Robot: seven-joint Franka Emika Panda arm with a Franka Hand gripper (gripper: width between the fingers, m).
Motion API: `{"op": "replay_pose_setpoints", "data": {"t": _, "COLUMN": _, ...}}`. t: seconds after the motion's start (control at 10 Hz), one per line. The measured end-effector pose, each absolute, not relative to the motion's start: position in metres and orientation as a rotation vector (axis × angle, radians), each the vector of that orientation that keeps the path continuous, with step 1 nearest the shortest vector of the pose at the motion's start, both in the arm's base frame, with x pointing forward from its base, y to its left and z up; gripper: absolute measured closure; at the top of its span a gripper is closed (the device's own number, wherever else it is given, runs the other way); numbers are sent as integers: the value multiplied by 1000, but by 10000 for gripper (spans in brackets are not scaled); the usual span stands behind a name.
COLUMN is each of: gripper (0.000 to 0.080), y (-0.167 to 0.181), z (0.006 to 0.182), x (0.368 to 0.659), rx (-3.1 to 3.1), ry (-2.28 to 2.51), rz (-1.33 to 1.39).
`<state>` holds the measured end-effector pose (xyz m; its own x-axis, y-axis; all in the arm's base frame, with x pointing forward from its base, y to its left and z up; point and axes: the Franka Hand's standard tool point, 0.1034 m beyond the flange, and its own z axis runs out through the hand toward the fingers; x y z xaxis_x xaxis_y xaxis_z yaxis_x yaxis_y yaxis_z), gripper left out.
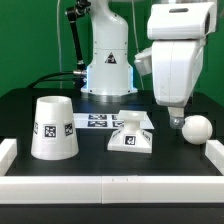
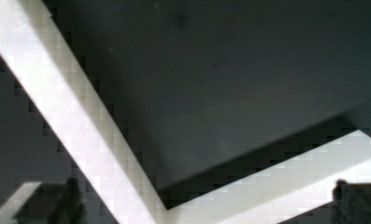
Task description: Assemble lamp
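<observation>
The tapered white shade (image 1: 55,128) stands mouth down at the exterior view's left. The low square base (image 1: 131,134) sits in the middle. The round-headed bulb (image 1: 195,128) lies at the exterior view's right. My gripper (image 1: 175,114) hangs well above the table, nearer the camera than the bulb and holding nothing. In the wrist view my gripper (image 2: 200,205) is open, its dark fingertips (image 2: 40,203) far apart at the frame's edge. No lamp piece shows in the wrist view, only dark table and a corner of white wall.
The marker board (image 1: 97,122) lies flat behind the base. A low white wall (image 1: 110,190) runs along the table's front and sides, and its corner (image 2: 93,130) shows in the wrist view. The robot's base (image 1: 105,70) stands at the back.
</observation>
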<state>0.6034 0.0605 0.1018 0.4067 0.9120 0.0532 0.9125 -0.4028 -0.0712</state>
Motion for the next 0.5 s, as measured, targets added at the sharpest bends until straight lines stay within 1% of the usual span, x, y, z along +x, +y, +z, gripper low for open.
{"op": "replay_pose_setpoints", "data": {"t": 0.3, "gripper": 99, "y": 32, "z": 100, "x": 562, "rx": -2668, "ry": -1512, "rz": 5}}
{"op": "replay_pose_setpoints", "data": {"t": 0.4, "gripper": 99, "y": 29, "z": 100, "x": 554, "rx": -2738, "ry": -1391, "rz": 7}}
{"op": "replay_pose_setpoints", "data": {"t": 0.5, "gripper": 99, "y": 31, "z": 100, "x": 556, "rx": -2817, "ry": -1222, "rz": 13}}
